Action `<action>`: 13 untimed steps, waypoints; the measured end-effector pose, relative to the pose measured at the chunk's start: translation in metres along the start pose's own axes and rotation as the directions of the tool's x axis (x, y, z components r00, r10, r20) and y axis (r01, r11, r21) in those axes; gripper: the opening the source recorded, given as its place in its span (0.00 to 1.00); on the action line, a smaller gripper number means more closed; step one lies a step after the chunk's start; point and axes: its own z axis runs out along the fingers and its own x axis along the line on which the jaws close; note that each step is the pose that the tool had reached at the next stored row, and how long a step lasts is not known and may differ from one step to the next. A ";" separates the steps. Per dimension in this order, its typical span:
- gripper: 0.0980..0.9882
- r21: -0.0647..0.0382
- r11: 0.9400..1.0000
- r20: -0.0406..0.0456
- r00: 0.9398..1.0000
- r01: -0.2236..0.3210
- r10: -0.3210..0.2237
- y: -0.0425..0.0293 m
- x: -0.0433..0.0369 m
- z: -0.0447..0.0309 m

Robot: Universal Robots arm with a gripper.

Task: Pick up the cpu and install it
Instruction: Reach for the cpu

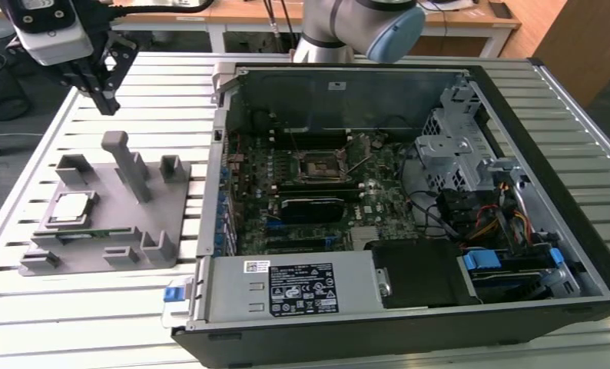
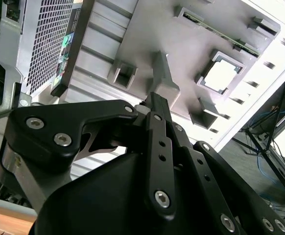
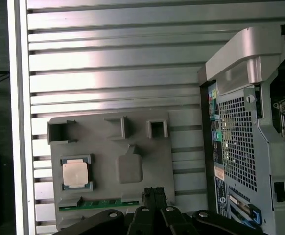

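Note:
The cpu lies flat, silver top up, in a square recess of the grey fixture block on the slatted table, at the exterior view's left. It also appears in both wrist views. My gripper hangs well above the table behind the fixture, away from the cpu. Its black fingers are shut together with nothing between them. The motherboard socket sits black-framed in the middle of the open computer case.
The open computer case takes up the table's middle and the exterior view's right, with a power supply at its front and drive cages at the right. The fixture carries upright posts and a green memory stick.

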 end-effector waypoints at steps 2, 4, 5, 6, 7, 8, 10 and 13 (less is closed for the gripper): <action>0.01 0.000 1.000 0.000 1.000 0.000 0.000 -0.0002 0.0022 0.0001; 0.01 0.000 1.000 -0.001 1.000 0.000 0.000 -0.0003 0.0044 0.0003; 0.01 0.000 1.000 -0.001 1.000 0.000 0.000 -0.0004 0.0053 0.0003; 0.01 0.000 1.000 -0.001 1.000 0.000 0.000 -0.0005 0.0060 0.0004; 0.01 0.000 1.000 -0.001 1.000 0.000 0.000 -0.0005 0.0069 0.0006; 0.01 0.000 1.000 -0.002 1.000 0.000 0.000 -0.0006 0.0078 0.0006; 0.01 0.000 1.000 -0.002 1.000 0.000 0.000 -0.0008 0.0094 0.0008; 0.01 0.000 1.000 -0.003 1.000 0.000 0.000 -0.0009 0.0119 0.0012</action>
